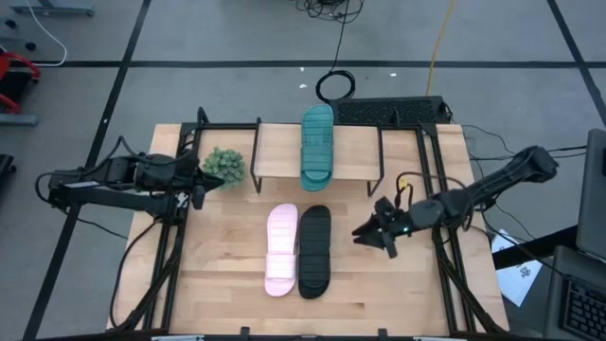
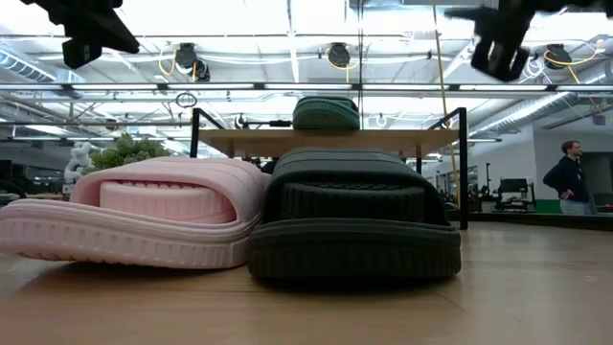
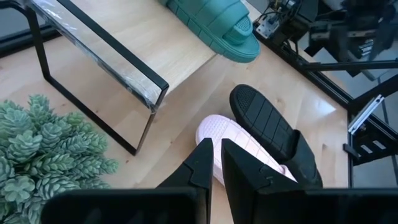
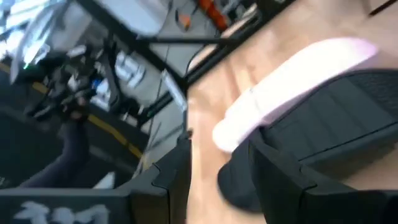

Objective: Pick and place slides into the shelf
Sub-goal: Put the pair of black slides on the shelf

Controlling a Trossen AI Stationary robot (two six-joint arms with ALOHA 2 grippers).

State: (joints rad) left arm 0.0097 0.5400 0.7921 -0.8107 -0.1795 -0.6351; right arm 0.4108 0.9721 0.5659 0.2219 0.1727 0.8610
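Note:
The teal slide lies sole down on the shelf's plank top, near its middle. The pale pink slide and the black slide lie side by side, touching, on the table in front of the shelf. My right gripper is open and empty. It hovers above the table to the right of the black slide, with its fingers pointing toward it. My left gripper waits at the table's left, beside a small plant. Its fingers are nearly together and hold nothing.
A small green plant stands at the shelf's left end, close to my left gripper. Black frame rails run along both table sides. Cables and a power strip lie behind the shelf. A person stands far off in the room.

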